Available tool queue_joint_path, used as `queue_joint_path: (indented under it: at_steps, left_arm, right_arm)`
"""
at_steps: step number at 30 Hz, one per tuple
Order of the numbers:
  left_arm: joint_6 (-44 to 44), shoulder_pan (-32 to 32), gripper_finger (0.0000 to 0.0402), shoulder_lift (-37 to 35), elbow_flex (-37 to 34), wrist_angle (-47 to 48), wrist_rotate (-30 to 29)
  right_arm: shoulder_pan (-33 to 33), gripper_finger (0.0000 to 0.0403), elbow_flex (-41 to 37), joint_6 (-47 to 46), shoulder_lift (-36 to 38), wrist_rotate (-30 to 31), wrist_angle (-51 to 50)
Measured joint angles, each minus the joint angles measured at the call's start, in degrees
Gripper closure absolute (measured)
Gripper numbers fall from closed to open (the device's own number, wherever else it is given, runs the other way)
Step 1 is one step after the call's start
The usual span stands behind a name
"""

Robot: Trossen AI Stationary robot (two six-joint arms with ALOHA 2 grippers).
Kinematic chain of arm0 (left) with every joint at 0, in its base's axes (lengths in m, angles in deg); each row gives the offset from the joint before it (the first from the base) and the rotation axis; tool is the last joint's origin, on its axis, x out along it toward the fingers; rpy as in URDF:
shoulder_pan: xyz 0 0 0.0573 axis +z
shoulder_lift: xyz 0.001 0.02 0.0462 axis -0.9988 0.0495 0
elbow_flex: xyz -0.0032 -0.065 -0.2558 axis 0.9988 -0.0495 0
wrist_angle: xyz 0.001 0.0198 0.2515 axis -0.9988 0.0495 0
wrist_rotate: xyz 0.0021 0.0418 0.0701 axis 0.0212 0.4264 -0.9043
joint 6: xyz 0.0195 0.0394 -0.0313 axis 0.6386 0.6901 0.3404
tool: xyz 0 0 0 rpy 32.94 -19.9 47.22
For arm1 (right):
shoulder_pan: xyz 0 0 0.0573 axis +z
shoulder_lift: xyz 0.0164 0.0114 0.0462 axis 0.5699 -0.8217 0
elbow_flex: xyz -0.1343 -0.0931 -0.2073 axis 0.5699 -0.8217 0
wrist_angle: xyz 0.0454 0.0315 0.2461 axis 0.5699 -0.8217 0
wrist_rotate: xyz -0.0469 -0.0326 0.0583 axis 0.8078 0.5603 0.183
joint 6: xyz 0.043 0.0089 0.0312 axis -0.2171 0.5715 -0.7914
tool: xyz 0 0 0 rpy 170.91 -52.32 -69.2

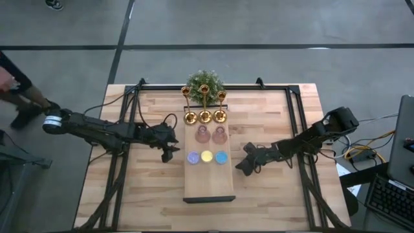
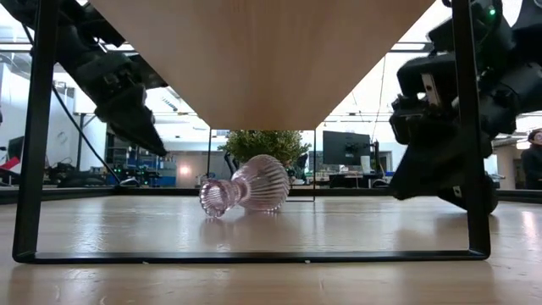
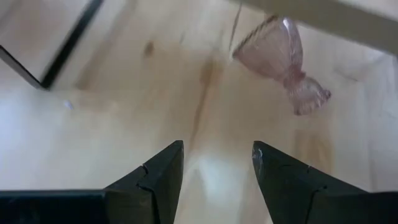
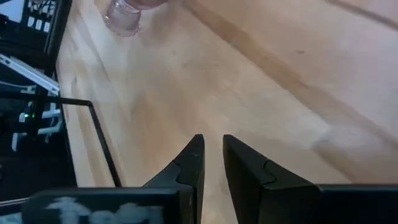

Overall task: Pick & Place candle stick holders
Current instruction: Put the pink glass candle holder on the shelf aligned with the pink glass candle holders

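A raised wooden board (image 1: pixel 208 184) carries three gold holders (image 1: pixel 205 116), two pink glass holders (image 1: pixel 211 134), and purple (image 1: pixel 193 156), yellow (image 1: pixel 207 156) and blue (image 1: pixel 221 156) round ones. A third pink glass holder (image 2: pixel 246 195) lies on its side on the table under the board; it also shows in the left wrist view (image 3: pixel 283 62). My left gripper (image 1: pixel 171 150) (image 3: pixel 217 149) is open and empty, left of the board and pointing toward it. My right gripper (image 1: pixel 242 165) (image 4: pixel 213 140) is right of the board, empty, its fingers nearly together.
A bushy green plant (image 1: pixel 204 83) stands behind the gold holders at the far edge. The board rests on a black frame (image 2: pixel 38 169) whose legs flank the fallen holder. A black rail frame (image 1: pixel 294 129) runs round the tabletop. A person's leg (image 1: pixel 26 97) shows at far left.
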Motion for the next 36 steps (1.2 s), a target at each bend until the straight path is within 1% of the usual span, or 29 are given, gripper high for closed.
queue_joint_path:
  at_steps: [5,9,15,17,20,23,26,29,32,36]
  left_arm:
    - [-4.2,-0.1,0.0207,0.0,-0.5,2.0,0.2]
    - [-8.4,-0.1,0.0207,0.0,-2.0,2.3,1.3]
    - [-17.5,-0.2,0.0207,-0.1,-6.0,2.6,5.4]
    - [-20.3,-0.2,0.0207,-0.1,-7.5,2.5,7.5]
    - [-24.4,-0.2,0.0207,-0.1,-9.6,2.8,9.3]
    - [-29.0,-0.1,0.0207,-0.3,-10.9,2.3,11.7]
    - [-33.8,-0.1,0.0209,-0.5,-11.4,2.7,13.9]
    - [-38.2,-0.1,0.0209,-1.0,-11.3,2.9,15.8]
    - [-41.3,-0.2,0.0209,-1.7,-10.4,3.7,16.4]
    - [-43.3,-0.2,0.0211,-2.6,-8.8,3.5,15.8]
  right_arm:
    - [0.1,0.0349,3.5,1.0,-2.1,-0.9,-1.3]
    - [0.2,0.0349,5.9,2.1,-4.5,-1.4,0.0]
    - [0.2,0.0351,7.1,2.7,-8.3,-1.2,0.1]
    - [0.2,0.0360,7.1,6.7,-8.6,-1.1,0.2]
    - [0.6,0.0387,7.1,14.4,-8.8,0.2,0.1]
    - [0.6,0.0393,6.8,26.2,-9.0,2.4,-0.4]
    - [0.2,0.0395,6.7,34.2,-9.5,4.7,-0.4]
    - [0.3,0.0395,6.7,37.9,-10.4,8.2,0.4]
    - [0.3,0.0395,6.6,40.4,-11.5,9.3,1.8]
    - [0.6,0.0395,6.1,44.0,-14.3,10.2,10.0]
